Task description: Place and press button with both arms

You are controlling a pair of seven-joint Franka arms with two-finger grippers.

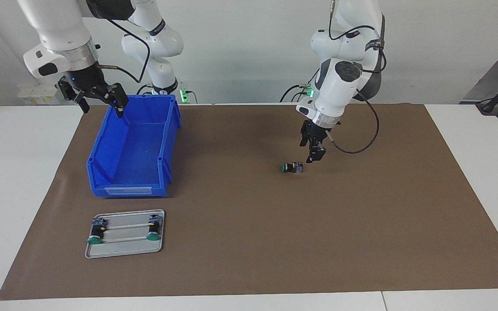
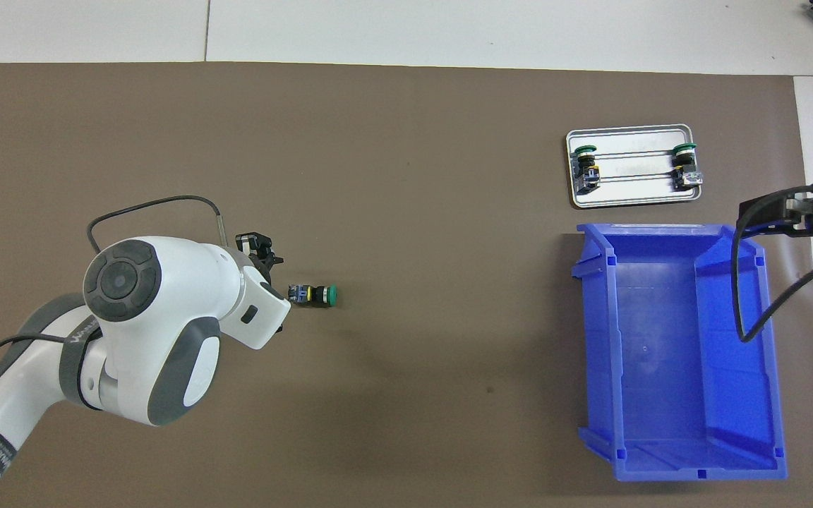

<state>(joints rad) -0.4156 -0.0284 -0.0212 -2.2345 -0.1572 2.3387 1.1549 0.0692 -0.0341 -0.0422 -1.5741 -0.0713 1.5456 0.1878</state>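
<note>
Left gripper [image 2: 260,248] half-hidden overhead.

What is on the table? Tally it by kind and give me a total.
Buttons: 3, one loose on the mat by the left gripper, two on the tray
Metal tray: 1
Blue bin: 1, under the right gripper
Total: 5

Button [image 1: 292,167] on mat [image 1: 249,242] mid-table; bin [image 1: 133,147] toward right arm's end; tray [image 1: 124,233] farther from robots.
</note>
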